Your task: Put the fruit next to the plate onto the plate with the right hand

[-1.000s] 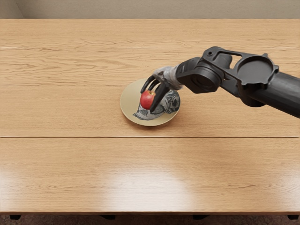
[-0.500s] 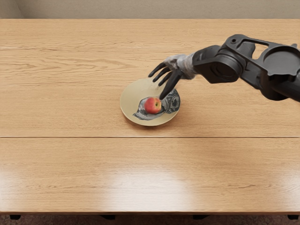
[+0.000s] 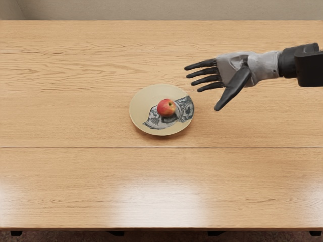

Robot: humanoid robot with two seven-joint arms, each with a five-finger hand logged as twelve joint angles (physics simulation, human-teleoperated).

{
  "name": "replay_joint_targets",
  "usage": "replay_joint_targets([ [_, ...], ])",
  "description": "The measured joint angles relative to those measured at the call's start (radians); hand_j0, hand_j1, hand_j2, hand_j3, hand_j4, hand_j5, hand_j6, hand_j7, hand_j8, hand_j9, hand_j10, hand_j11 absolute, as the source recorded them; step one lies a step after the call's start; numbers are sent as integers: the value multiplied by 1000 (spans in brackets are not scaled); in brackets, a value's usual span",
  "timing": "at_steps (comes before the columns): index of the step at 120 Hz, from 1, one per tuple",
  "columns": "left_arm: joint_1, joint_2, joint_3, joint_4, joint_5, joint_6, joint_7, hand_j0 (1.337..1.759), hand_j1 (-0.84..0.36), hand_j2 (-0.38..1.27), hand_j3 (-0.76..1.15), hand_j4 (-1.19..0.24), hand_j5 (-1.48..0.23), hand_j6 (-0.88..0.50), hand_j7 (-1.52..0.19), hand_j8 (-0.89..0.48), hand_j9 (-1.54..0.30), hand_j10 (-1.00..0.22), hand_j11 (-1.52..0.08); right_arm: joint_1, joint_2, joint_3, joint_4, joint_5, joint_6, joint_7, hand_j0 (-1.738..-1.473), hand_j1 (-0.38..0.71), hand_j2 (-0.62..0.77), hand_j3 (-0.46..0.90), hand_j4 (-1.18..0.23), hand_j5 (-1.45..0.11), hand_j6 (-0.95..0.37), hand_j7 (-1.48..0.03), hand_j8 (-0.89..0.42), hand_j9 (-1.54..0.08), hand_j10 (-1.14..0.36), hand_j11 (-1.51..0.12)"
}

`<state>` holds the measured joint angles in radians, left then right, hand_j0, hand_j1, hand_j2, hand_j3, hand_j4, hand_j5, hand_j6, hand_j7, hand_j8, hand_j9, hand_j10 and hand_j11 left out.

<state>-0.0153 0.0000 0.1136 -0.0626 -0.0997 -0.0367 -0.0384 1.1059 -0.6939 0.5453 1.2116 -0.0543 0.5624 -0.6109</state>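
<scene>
One apple (image 3: 166,107) sits on the plate (image 3: 141,103), so you can judge the task done; the right robot hand (image 3: 229,70) hovers clear of the plate, fingers (image 3: 202,64) spread, holding nothing

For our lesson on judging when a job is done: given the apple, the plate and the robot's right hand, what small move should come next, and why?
Probably draw the right hand off to the right, to rest. The apple sits on the plate, and the hand hangs open, apart from both, holding nothing, so nothing seems left to place.
</scene>
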Motion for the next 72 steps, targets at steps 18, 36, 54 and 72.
replay_joint_targets([
  [18, 0, 0, 0, 0, 0, 0, 0, 1658, 74, 46, 0, -230, -299, -231, -299, -231, -299, -230, -299, -161, -109, 110, -2, 144, 37, 0, -1658, -273, -11, 0, -65, -85, -64, -85, -64, -85, -65, -85],
  [36, 0, 0, 0, 0, 0, 0, 0, 1658, 73, 46, 0, -230, -299, -231, -299, -231, -299, -230, -299, -262, -193, 135, -13, 279, 46, 0, -1658, -285, -10, 0, -53, -70, -52, -70, -52, -70, -53, -70],
  [54, 0, 0, 0, 0, 0, 0, 0, 1658, 73, 47, 0, -230, -299, -231, -299, -231, -299, -230, -299, -291, -219, 142, -14, 319, 48, 0, -1658, -293, -9, 0, -46, -62, -45, -62, -45, -62, -46, -62],
  [72, 0, 0, 0, 0, 0, 0, 0, 1658, 73, 47, 0, -230, -299, -231, -299, -231, -299, -230, -299, -297, -218, 144, -11, 329, 49, 0, -1658, -297, -8, 0, -41, -57, -40, -57, -41, -57, -42, -57],
])
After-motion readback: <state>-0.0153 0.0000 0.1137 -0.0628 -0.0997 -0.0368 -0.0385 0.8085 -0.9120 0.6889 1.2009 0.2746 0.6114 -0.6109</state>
